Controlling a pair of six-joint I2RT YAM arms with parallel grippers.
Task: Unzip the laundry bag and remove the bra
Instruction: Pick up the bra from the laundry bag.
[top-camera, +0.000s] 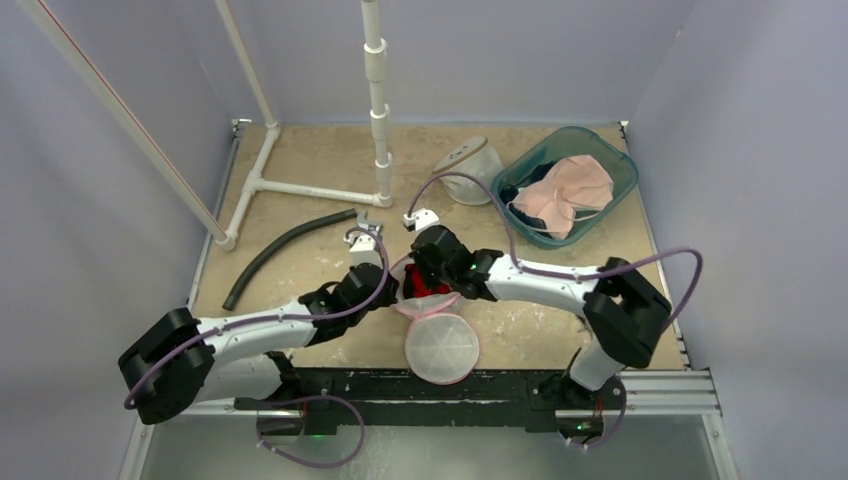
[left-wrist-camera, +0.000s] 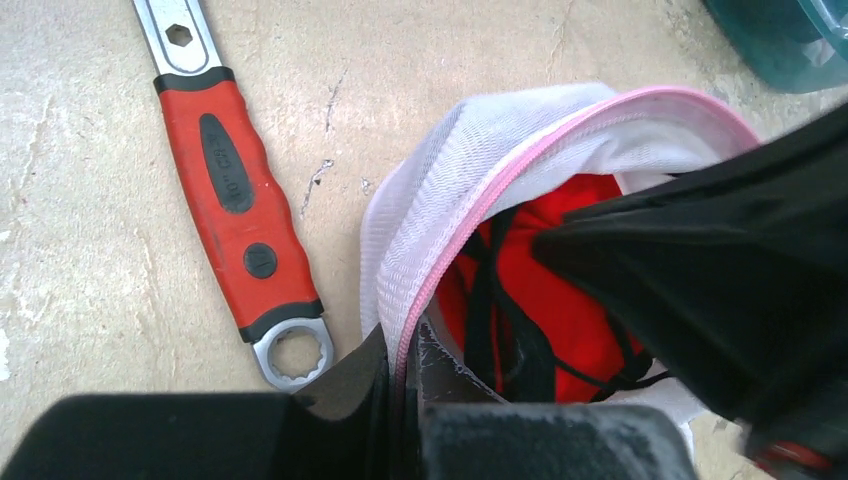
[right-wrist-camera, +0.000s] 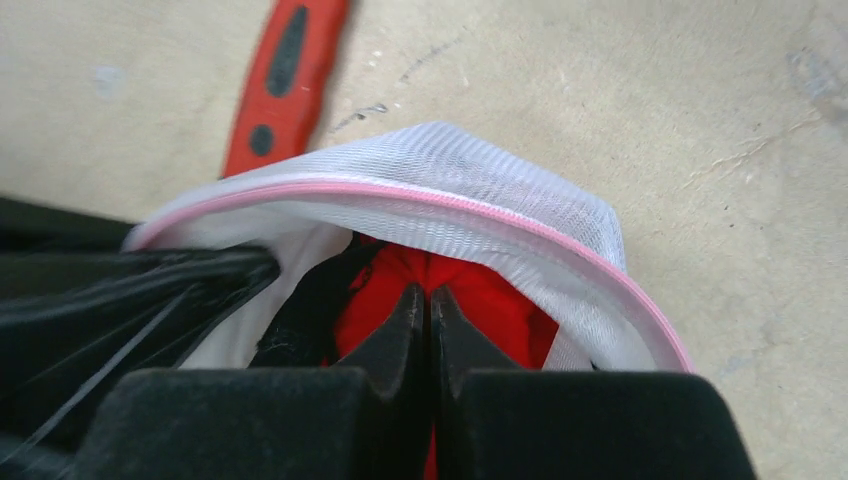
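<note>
The left end effector (left-wrist-camera: 404, 385) is clamped on the zipper rim (left-wrist-camera: 450, 258) of the laundry bag (left-wrist-camera: 440, 170), holding the mouth open at tabletop (top-camera: 530, 325) centre. The right end effector (right-wrist-camera: 430, 312), jaws together inside the mouth, appears to pinch the red bra (right-wrist-camera: 490, 300) for extraction.

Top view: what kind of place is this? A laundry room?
Probably a robot test booth, not a home. Plain walls box in a scuffed table, two robot arms are bolted at its near edge, and the laundry bag, teal bin of clothes and white pipe stand look like staged props.
</note>
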